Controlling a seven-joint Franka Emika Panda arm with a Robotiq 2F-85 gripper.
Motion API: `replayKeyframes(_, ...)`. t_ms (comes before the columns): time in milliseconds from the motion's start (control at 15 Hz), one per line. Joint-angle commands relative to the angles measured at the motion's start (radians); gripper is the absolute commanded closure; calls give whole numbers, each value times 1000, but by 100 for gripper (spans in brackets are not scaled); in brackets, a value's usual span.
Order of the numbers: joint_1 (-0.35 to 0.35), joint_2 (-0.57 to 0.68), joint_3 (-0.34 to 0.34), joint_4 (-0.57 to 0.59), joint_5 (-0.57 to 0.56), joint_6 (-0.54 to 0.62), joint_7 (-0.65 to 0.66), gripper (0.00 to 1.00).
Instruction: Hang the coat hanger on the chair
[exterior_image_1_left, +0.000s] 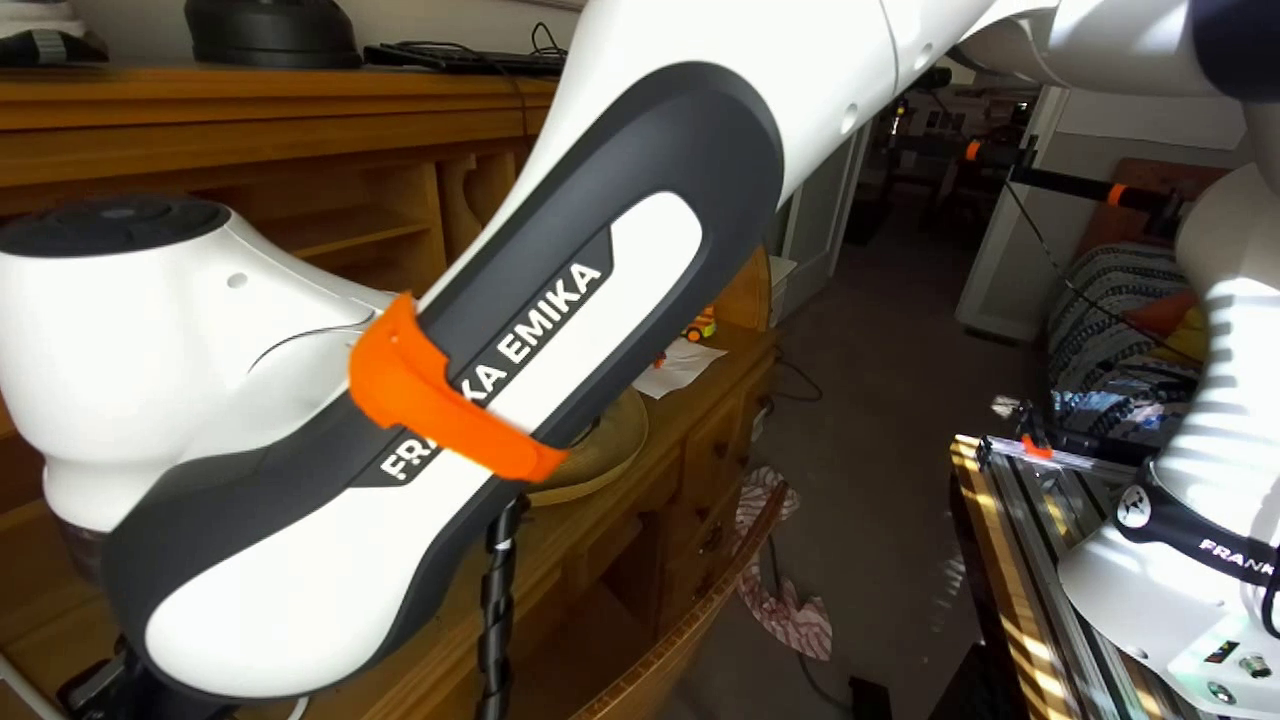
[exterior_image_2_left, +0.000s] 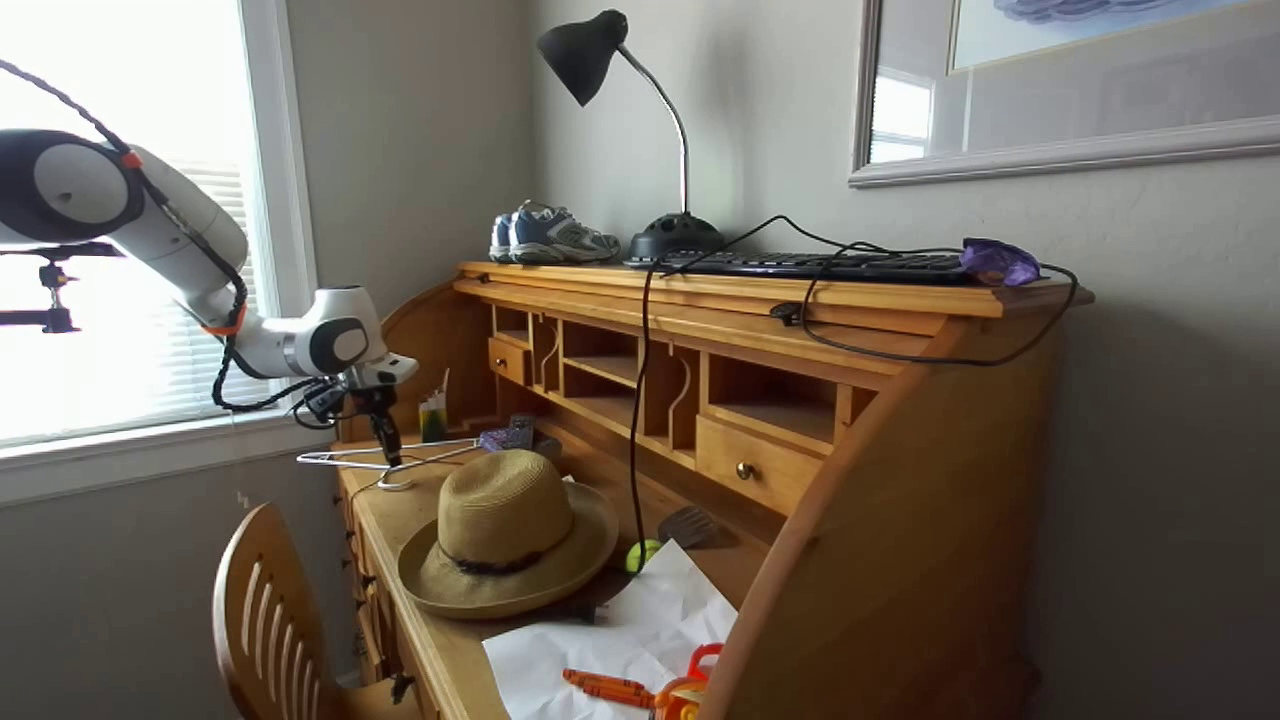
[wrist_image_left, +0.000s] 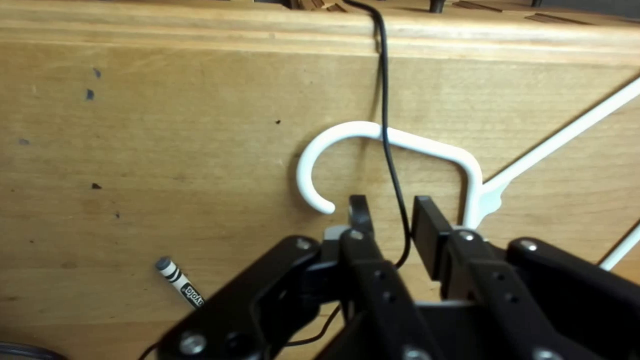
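The black two-fingered pincer (wrist_image_left: 387, 215) hangs with its jaws apart over the pale wooden surface (wrist_image_left: 190, 150), a thin black cable (wrist_image_left: 384, 90) showing through the gap. Just beside it, the slim white triangular coat hanger (wrist_image_left: 472, 175) lies on the surface, the cable crossing its curved hook (wrist_image_left: 350, 130). A white cylindrical crayon (wrist_image_left: 181, 282) lies near. In an exterior view, a tan straw hat (exterior_image_2_left: 510, 500) rests near the hanger; a brown wooden slat-backed chair (exterior_image_2_left: 268, 538) stands beside the surface.

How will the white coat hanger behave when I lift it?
The coat hanger is thin, so probably light. Smooth and rounded, it might twist between the fingers. The black cable crosses the hook, so lifting could snag it.
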Motion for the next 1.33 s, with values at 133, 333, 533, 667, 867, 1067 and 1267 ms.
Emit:
replayKeyframes(133,4,63,-12,58,-46,0,-4,61)
replayKeyframes(333,6,78,-8,74,-48,0,-11,92)
replayKeyframes(533,8,67,-7,73,-42,-6,-11,100)
replayKeyframes(667,12,45,-11,59,-39,-26,2,100)
replayKeyframes(867,21,11,-31,29,-46,-48,30,99)
replayKeyframes(1067,-12,-55,-10,-21,-27,-110,12,99)
replayKeyframes(1267,-64,-155,8,-95,-18,-216,-22,99)
